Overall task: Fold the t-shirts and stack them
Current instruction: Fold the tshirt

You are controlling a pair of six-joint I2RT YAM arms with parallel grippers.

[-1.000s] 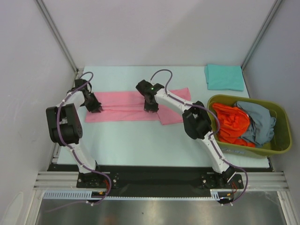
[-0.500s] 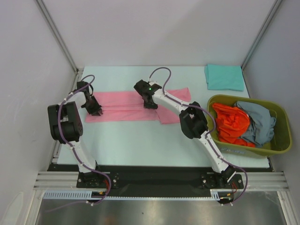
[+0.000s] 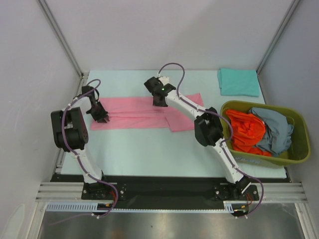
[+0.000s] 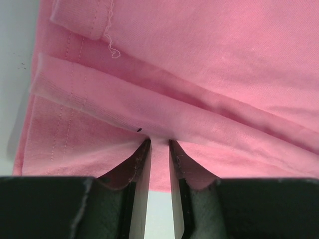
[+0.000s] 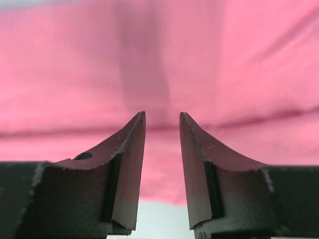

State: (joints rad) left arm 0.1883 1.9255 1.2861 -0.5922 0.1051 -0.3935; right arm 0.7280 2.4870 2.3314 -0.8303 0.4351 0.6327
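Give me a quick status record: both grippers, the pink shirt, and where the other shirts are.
pink t-shirt: flat on the table, folded into a long strip
left gripper: shut on a fold at the strip's left end
right gripper: open, nothing between its fingers, over the strip's middle
teal t-shirt: folded, far right corner
basket: right side, holds the crumpled orange-red t-shirt and grey-blue t-shirt
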